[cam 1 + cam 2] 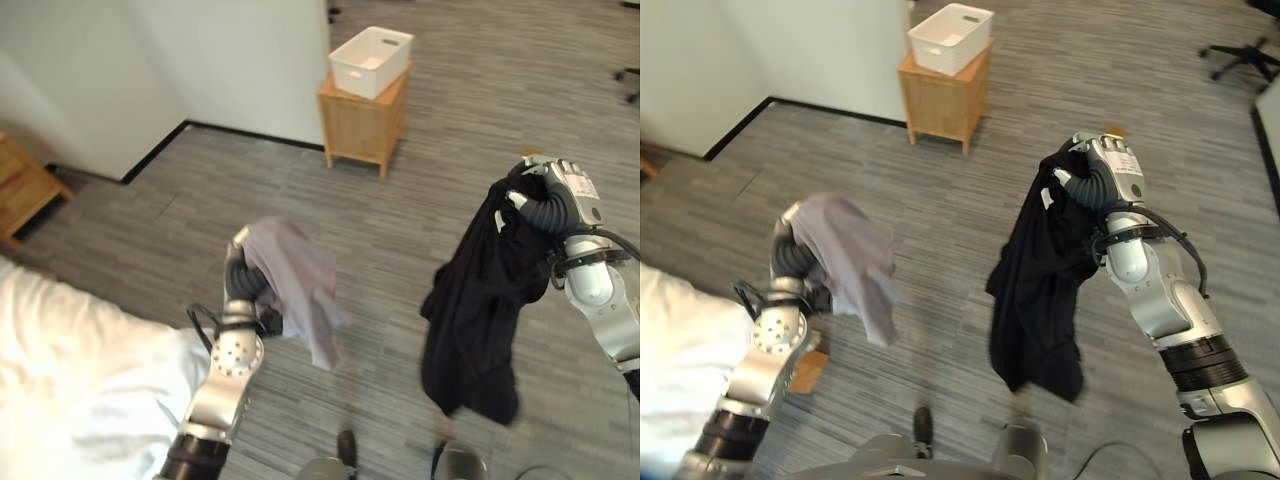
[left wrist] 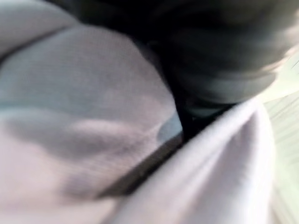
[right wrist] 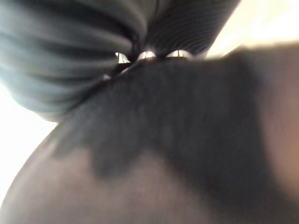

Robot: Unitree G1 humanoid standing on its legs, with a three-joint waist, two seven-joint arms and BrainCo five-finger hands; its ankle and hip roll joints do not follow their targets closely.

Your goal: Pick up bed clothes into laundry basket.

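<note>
Left eye view: my left hand [image 1: 243, 272] is bunched into a grey garment [image 1: 296, 285], my right hand [image 1: 1095, 178] clenched on a black one [image 1: 1040, 290]; both hang clear of the floor, well short of the basket [image 1: 370, 60]. I'd carry them high and let go only above its rim. Count: two garments, one basket, one cabinet [image 1: 364, 122] under it.

A basket [image 1: 370, 60] is set on a small cabinet [image 1: 364, 125] at the far side of the floor [image 1: 420, 190], beside a wall [image 1: 200, 60]. A bed [image 1: 70, 380] lies at the near left. One garment [image 1: 295, 285] is held up at the left, another [image 1: 478, 300] at the right, well apart.
</note>
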